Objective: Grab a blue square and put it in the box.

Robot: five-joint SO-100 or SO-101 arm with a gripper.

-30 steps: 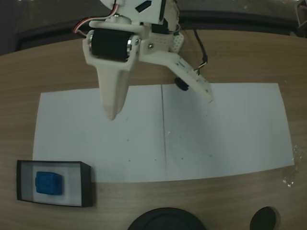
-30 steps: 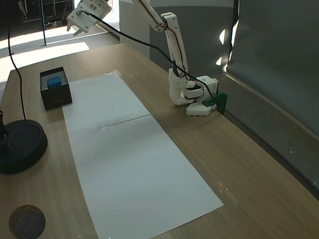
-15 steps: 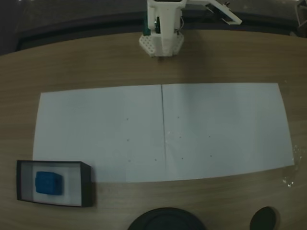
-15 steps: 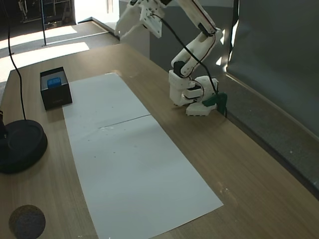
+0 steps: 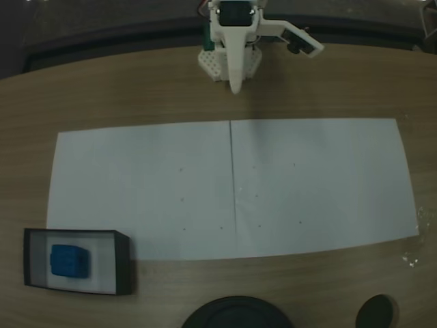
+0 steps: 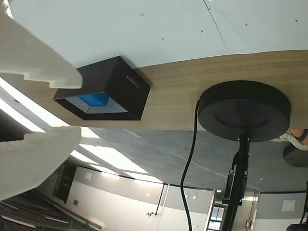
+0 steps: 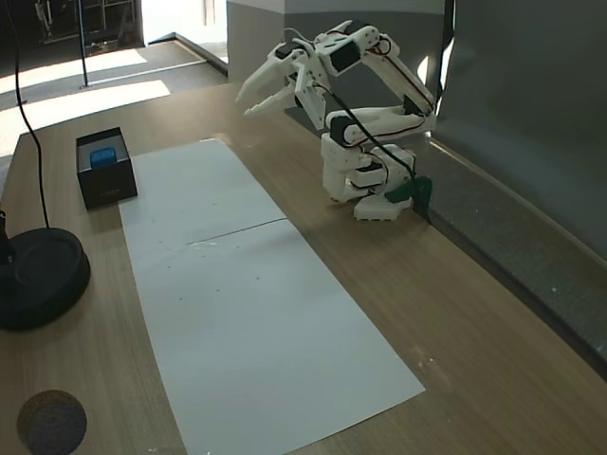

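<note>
The claw (image 7: 251, 100) hangs open and empty near the arm's base, well apart from the box (image 7: 104, 171) holding the blue cube (image 7: 101, 154).

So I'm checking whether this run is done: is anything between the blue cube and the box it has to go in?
Nothing is: the cube already lies inside the box, on its pale floor. The gripper is open and empty, folded back by the arm's base, far across the paper from the box.
</note>
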